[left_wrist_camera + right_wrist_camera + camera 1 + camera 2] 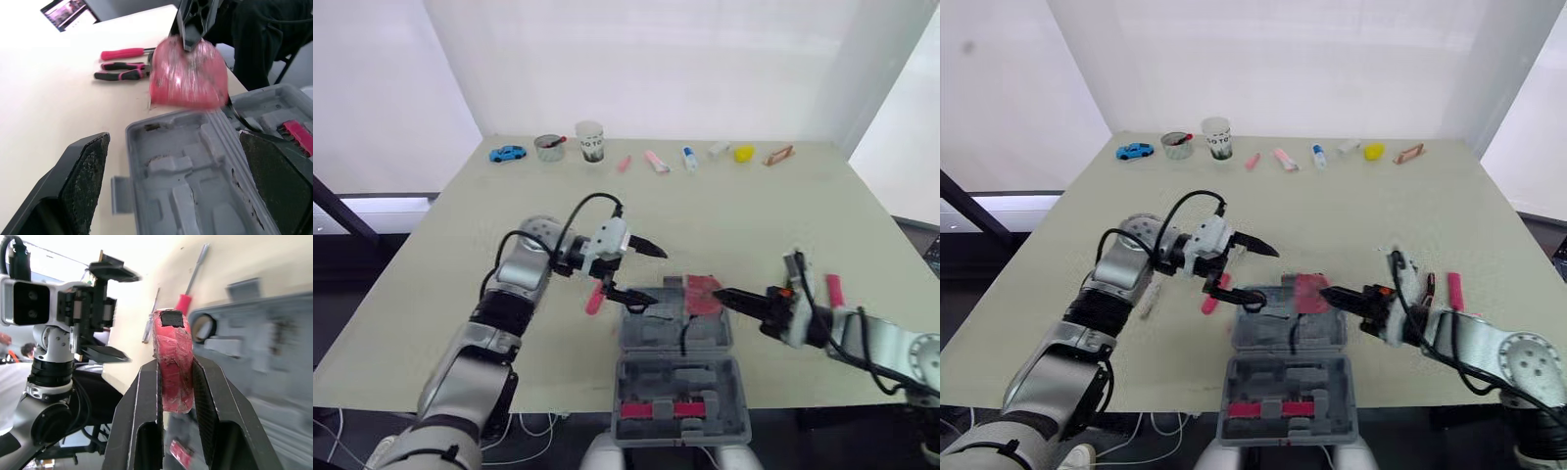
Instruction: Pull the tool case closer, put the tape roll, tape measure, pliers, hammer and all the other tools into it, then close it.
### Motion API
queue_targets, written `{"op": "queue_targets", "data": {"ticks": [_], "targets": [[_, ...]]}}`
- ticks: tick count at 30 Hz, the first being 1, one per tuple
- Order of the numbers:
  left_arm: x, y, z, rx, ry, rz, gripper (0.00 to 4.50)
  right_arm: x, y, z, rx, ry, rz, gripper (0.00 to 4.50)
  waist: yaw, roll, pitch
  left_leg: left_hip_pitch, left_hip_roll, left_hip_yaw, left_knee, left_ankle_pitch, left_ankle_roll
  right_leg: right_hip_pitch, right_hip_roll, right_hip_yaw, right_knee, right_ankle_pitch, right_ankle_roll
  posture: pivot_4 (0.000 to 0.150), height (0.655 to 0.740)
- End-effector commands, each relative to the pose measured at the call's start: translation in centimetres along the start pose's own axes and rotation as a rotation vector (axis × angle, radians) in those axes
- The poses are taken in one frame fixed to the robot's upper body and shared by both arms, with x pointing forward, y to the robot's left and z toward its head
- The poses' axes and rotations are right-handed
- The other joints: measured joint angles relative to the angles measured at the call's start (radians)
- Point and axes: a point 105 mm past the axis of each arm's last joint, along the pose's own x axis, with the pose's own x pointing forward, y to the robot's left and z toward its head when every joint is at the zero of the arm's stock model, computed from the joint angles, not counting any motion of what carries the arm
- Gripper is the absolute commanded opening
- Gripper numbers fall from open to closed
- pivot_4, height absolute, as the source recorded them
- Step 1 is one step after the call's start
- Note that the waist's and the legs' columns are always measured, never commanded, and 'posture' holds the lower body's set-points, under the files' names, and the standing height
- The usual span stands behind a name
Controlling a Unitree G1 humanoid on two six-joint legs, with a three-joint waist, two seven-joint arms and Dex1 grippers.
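The right tool (174, 364) is clamped on the red tape measure (172, 382), one finger on each flat side, so the tape measure stands on edge. The tape measure is held at the far rim of the open tool case (658, 338); whether it touches the rim I cannot tell. The grey case lies at the near edge of the surface (754, 211). Its far half shows moulded recesses and a thin black curved piece. Its near half has a red bar (661, 408) seated in the moulding.

The right forearm reaches in low from the right. The left tool (644, 274) is spread wide and holds nothing, one finger above the other, over the case's far left corner. Its arm is bent at the elbow, and a red-handled screwdriver (594, 297) lies just beside that corner. Pink-handled pliers (120, 74) lie right of the case.
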Motion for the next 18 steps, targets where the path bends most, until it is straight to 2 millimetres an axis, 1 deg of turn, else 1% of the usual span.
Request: {"op": "queue_targets", "data": {"ticks": [1, 2, 4, 7, 9, 12, 14, 18], "targets": [[-1.3, -1.7, 0.9, -0.001, -0.032, -0.031, 4.5, -3.5, -2.3, 0.9, 0.035, 0.013, -0.055, 0.33, 0.001, 0.0, 0.0, 0.0, 0.0, 0.0, 0.0, 0.0, 0.0, 0.0, 0.0, 0.0, 0.0, 0.0, 0.0, 0.15, 0.74], [-1.5, -2.3, 0.9, -0.013, -0.037, -0.037, 4.5, -4.3, -3.5, 0.9, 0.052, 0.02, -0.096, 0.33, 0.0, 0.0, 0.0, 0.0, 0.0, 0.0, 0.0, 0.0, 0.0, 0.0, 0.0, 0.0, 0.0, 0.0, 0.0, 0.15, 0.74], [-1.9, -3.2, 1.1, -0.032, -0.049, -0.041, 4.5, -5.4, -5.3, 0.8, 0.071, 0.037, -0.153, 0.33, 0.001, 0.0, 0.0, 0.0, 0.0, 0.002, 0.0, 0.0, 0.0, 0.0, 0.0, 0.001, -0.001, 0.0, 0.0, 0.15, 0.74], [-2.5, -4.4, 1.7, -0.065, -0.072, -0.049, 4.5, -6.4, -7.3, 0.5, 0.086, 0.07, -0.217, 0.33, 0.001, 0.0, 0.0, 0.0, 0.0, 0.001, 0.0, 0.0, 0.0, 0.0, 0.0, 0.001, 0.0, 0.0, 0.0, 0.15, 0.74], [-2.8, -5.1, 2.1, -0.074, -0.08, -0.058, 4.5, -6.7, -8.3, 0.1, 0.095, 0.093, -0.243, 0.33, 0.002, 0.0, 0.0, 0.001, 0.0, 0.001, 0.0, 0.0, 0.0, 0.0, 0.0, 0.001, 0.0, 0.0, 0.0, 0.15, 0.74], [-3.2, -6.1, 2.5, -0.095, -0.085, -0.076, 4.5, -6.4, -9.4, -1.0, 0.094, 0.143, -0.268, 0.33, -0.001, 0.0, 0.0, 0.001, 0.0, 0.001, 0.0, 0.0, 0.0, 0.0, 0.0, 0.001, 0.0, 0.0, 0.0, 0.15, 0.74], [-3.4, -7.0, 2.2, -0.102, -0.063, -0.093, 4.5, -6.0, -10.1, -1.6, 0.079, 0.172, -0.285, 0.33, 0.0, 0.0, 0.0, 0.001, 0.0, 0.001, 0.0, 0.0, 0.0, 0.0, 0.001, 0.002, 0.0, 0.0, 0.0, 0.15, 0.74], [-3.3, -8.1, 2.3, -0.112, -0.064, -0.102, 4.5, -4.7, -10.0, -2.4, 0.082, 0.21, -0.247, 0.33, 0.0, 0.0, 0.0, 0.001, 0.0, 0.002, -0.001, 0.0, 0.0, 0.0, 0.001, 0.002, 0.0, 0.0, 0.0, 0.15, 0.74]]}}
